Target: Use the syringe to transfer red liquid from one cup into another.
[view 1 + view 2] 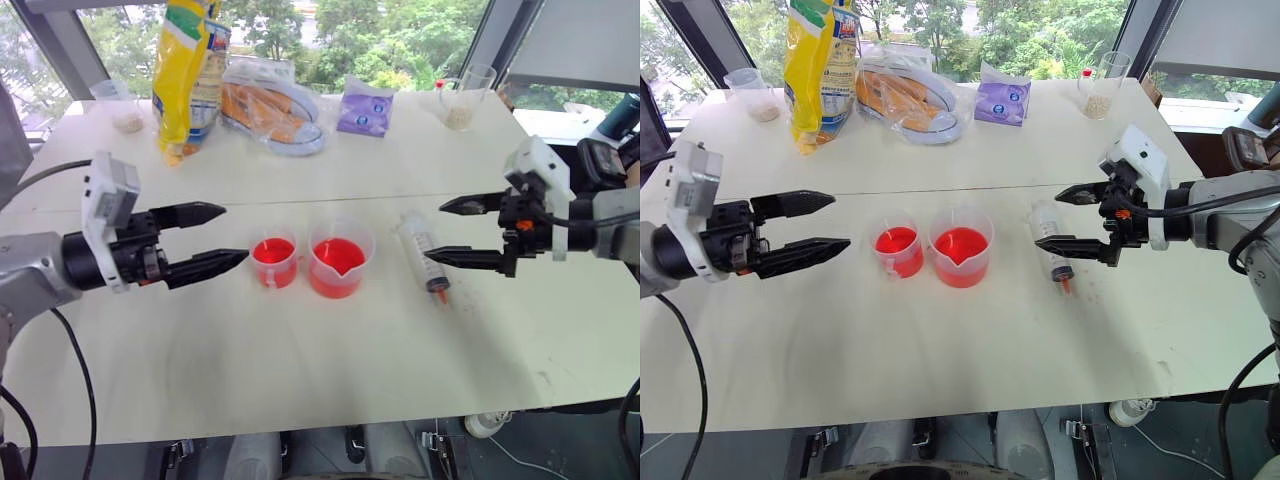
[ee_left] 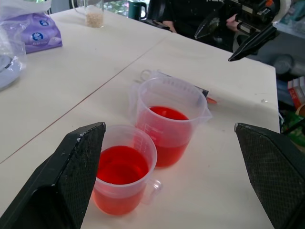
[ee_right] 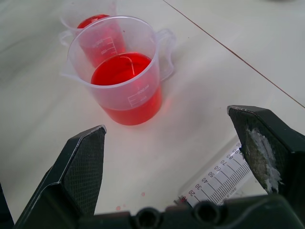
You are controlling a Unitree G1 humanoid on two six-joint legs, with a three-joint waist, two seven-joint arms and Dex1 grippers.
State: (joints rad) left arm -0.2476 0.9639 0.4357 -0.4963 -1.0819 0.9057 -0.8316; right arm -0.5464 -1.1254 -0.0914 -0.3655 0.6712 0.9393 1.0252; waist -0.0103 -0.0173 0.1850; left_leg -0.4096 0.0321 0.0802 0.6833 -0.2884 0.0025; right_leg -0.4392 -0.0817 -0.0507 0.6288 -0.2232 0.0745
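Note:
The clear syringe [image 1: 424, 250] lies flat on the white table [image 1: 300, 370], right of both cups, its orange-red tip toward the front edge. The wider spouted cup [image 1: 340, 260] holds red liquid [image 3: 125, 69] to about half its height. Just left of it stands the smaller narrow cup [image 1: 273, 262], also holding red liquid. My right gripper [image 1: 455, 232] hovers open beside and well above the syringe, with nothing between its fingers. Left of the small cup, my left gripper [image 1: 225, 238] is open and empty, pointing toward the cups.
Along the table's far side stand a yellow bag [image 1: 187, 75], a plastic-wrapped tray of food [image 1: 272, 105], a purple packet [image 1: 365, 108] and two clear cups with beige grains [image 1: 462, 98] [image 1: 120, 105]. A seam [image 1: 330, 200] runs across the tabletop.

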